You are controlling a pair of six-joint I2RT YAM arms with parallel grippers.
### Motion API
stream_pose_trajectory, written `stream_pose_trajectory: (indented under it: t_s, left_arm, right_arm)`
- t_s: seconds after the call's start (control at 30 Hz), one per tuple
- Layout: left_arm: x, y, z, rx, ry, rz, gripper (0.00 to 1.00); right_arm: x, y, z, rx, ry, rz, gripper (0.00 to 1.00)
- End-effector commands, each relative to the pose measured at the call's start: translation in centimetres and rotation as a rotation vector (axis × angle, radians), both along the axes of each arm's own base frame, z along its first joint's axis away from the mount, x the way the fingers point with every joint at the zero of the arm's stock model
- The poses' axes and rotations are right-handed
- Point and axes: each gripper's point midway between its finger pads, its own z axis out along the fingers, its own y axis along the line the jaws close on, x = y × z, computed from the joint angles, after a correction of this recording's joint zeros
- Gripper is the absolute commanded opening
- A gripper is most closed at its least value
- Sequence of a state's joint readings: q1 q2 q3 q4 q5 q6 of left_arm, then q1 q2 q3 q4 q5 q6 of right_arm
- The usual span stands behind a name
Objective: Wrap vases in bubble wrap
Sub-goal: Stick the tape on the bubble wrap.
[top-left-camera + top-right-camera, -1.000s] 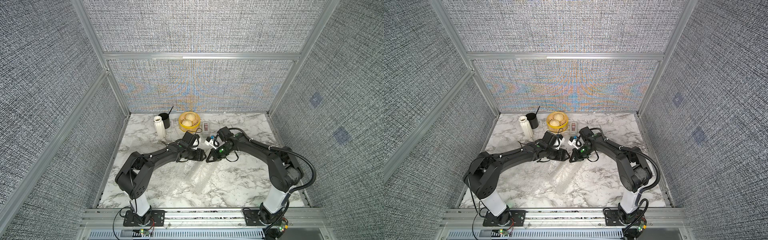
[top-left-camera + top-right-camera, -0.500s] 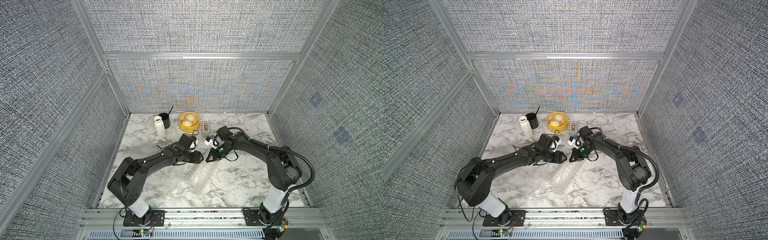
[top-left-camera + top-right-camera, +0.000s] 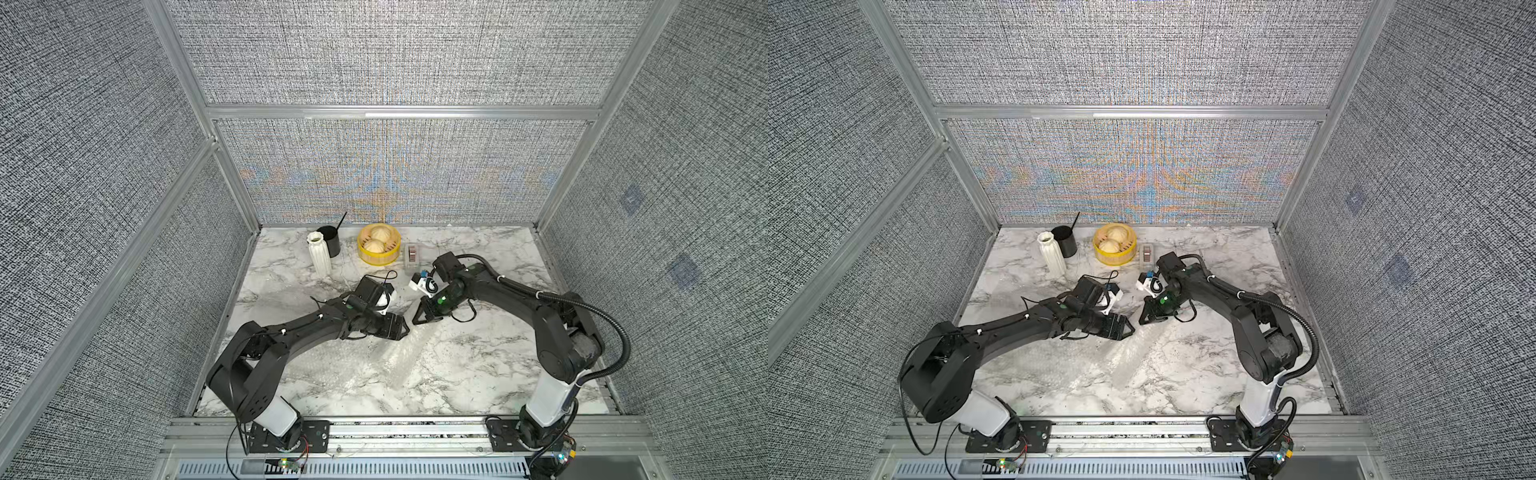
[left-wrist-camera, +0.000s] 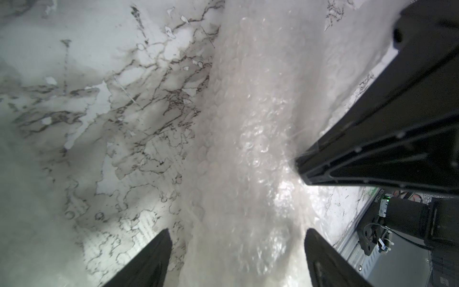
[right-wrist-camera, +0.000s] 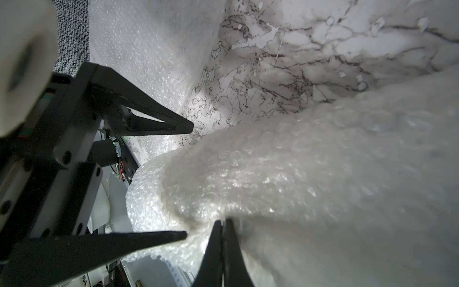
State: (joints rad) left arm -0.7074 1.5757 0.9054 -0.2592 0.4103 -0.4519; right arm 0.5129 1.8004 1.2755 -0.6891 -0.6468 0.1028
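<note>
Regrip step: pinched bubble wrap [image 5: 298,174] in closed right tool [image 5: 223,221] to hold it off bench [image 5: 323,37]; spread left tool [image 4: 236,231] wide astride it, gripping nothing

Tally of what is in view
One white vase [image 3: 319,257], one black mug [image 3: 330,245], one yellow basket [image 3: 380,259] with two buns [image 3: 375,246], one small box [image 3: 412,255], two robot arms [image 3: 299,332]; bubble wrap [image 5: 285,174], sheet count unclear.

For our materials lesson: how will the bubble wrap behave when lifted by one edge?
Probably floppy: the bubble wrap sags in folds where the right gripper pinches it. Likely light: thin, see-through film. Possibly slippery, given its gloss.
</note>
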Motion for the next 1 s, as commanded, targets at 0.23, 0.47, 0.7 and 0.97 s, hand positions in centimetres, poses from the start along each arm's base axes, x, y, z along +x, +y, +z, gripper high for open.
stream_pose_trajectory:
  t_s: [0.23,0.47,0.7,0.97]
  left_arm:
    - [0.9,1.0,1.9,0.02,-0.082,0.057,0.85]
    - [-0.7,-1.3,1.9,0.011,-0.082,-0.049,0.87]
    - [-0.4,-0.7,-1.0,0.096,-0.067,-0.042,0.78]
    - [-1.5,-0.3,-2.3,0.097,-0.034,-0.064,0.61]
  right_arm:
    - [-0.2,-1.1,-1.0,-0.093,-0.024,-0.006,0.0]
    - [-0.1,-1.0,-0.8,-0.093,-0.034,-0.003,0.0]
    - [-0.1,-1.2,-0.8,-0.106,-0.063,0.003,0.0]
    - [0.0,-1.2,-0.6,-0.143,-0.147,0.033,0.02]
